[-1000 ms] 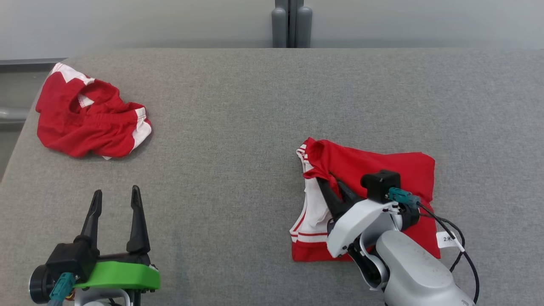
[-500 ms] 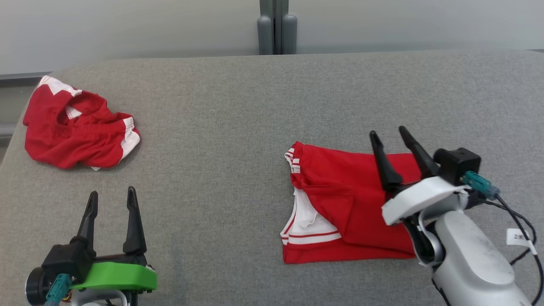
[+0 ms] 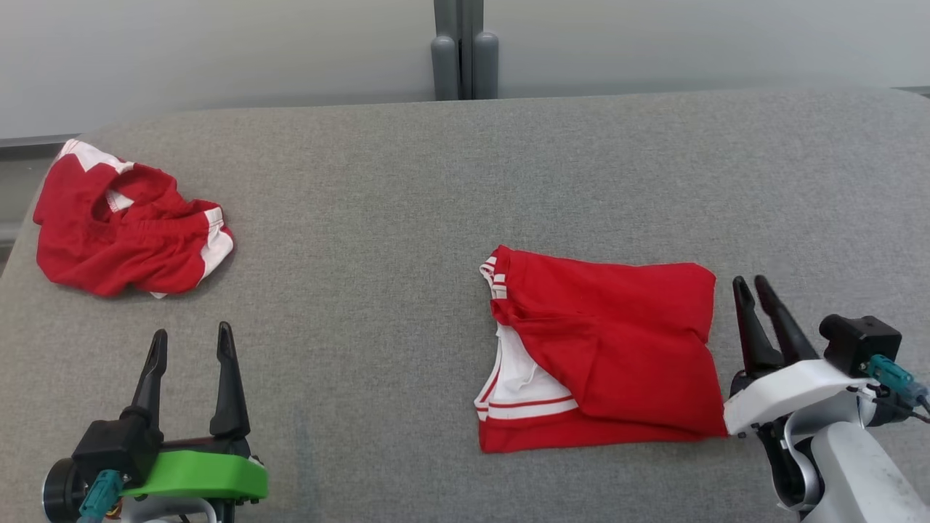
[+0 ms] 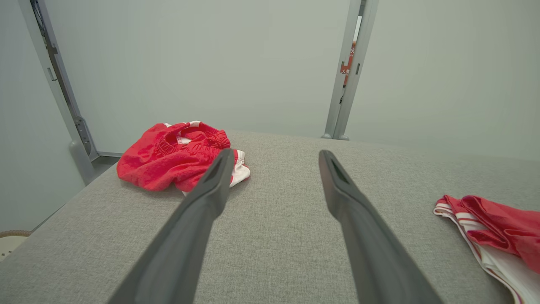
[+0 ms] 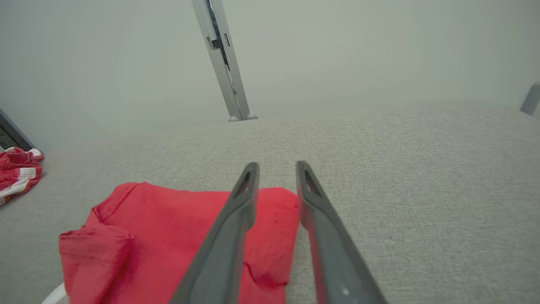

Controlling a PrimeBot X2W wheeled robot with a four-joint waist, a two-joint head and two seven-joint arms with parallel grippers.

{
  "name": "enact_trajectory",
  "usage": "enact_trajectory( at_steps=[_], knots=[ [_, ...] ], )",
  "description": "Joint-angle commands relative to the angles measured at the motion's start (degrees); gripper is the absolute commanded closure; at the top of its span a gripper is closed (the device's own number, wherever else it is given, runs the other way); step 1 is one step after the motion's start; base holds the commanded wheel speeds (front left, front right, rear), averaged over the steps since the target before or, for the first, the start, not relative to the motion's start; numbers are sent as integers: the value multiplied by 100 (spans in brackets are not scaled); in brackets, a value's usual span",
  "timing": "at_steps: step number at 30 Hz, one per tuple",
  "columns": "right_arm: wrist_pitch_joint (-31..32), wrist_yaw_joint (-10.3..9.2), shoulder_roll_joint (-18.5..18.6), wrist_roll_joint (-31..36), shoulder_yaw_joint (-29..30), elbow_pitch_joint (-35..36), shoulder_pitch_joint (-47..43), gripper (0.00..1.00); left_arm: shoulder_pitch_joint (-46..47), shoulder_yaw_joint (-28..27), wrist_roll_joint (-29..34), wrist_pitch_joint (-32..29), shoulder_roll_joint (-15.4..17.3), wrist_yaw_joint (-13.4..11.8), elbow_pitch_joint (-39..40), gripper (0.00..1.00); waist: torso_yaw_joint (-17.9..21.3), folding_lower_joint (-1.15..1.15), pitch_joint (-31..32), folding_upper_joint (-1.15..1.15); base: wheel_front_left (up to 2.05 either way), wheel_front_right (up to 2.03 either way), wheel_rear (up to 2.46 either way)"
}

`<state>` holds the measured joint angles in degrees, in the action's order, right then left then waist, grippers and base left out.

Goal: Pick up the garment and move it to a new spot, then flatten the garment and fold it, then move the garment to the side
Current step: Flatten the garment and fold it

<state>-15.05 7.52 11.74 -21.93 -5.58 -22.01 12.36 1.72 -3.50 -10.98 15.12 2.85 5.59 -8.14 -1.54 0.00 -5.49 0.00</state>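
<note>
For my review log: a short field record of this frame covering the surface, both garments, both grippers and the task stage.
work surface: grey fabric
folded garment: red with white trim, flat in a rough rectangle, centre-right
crumpled garment: red and white, bunched at the far left
left gripper: open, empty, lower left, apart from both garments
right gripper: narrowly open, empty, just right of the folded garment
task stage: fold looks done; likely only the move aside remains

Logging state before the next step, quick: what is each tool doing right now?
Left tool: open, holding nothing.
Right tool: narrowly open, holding nothing, just beside the folded garment.
</note>
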Motion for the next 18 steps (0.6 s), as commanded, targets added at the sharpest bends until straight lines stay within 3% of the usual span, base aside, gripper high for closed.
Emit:
enact_trajectory(
  at_steps=[1,18],
  knots=[
    [-16,-7,-6,58,-54,-52,2,100,-36,6,22,2,9,28,-16,0,-19,0,-14,0,0,0,0],
    [-17,-8,-346,162,-1133,-1650,681,100,74,176,17,1,9,-18,-52,0,-458,0,-103,0,0,0,0]
  ],
)
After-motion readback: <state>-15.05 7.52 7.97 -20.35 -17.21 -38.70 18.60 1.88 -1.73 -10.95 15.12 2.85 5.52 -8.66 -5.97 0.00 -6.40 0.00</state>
